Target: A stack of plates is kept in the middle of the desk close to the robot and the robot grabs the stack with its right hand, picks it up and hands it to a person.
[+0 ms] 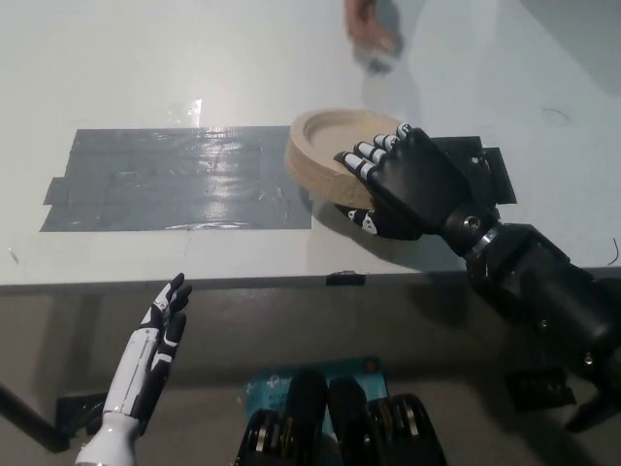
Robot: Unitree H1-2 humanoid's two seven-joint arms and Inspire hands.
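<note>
At the lower left, the white left hand is hanging below the near edge of the desk, its fingers straight and slightly apart, holding nothing. Further right on the pale desk top, a wide patch of grey tape is lying flat, glare showing on it. Just beyond the tape's right end, the stack of plates is sitting in the grasp of the black right hand: tan and round, with a raised rim and a thick side wall, it is tilting a little and appears to be raised clear of the desk. The hand is gripping its right side, fingers curling over the rim into the hollow and the thumb pressing underneath. A black patch is lying on the desk behind the wrist. Up near the top edge, a person's hand, blurred, is showing above the stack, well apart from it.
</note>
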